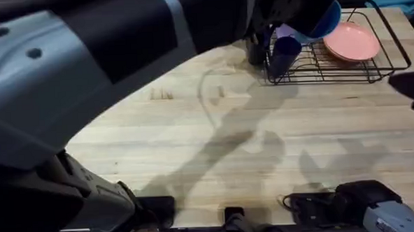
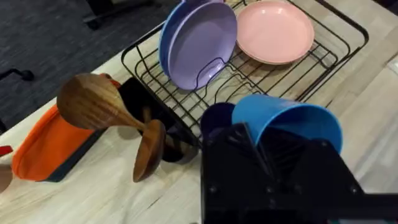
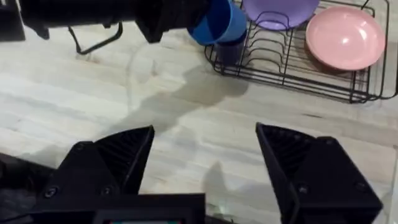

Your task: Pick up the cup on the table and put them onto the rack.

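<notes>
Item: bright blue cup (image 2: pixel 287 123), gripped by the left hand (image 2: pixel 273 168) above the rack (image 2: pixel 336 46) at the table's far right corner, beside the navy cup (image 2: pixel 217 118) already racked. Long axis tilted, mouth angled toward the hand. Advice: turn mouth upward, lower onto the rack, then release. Right hand (image 3: pixel 205 155): open, empty, high above the table's right side.
</notes>
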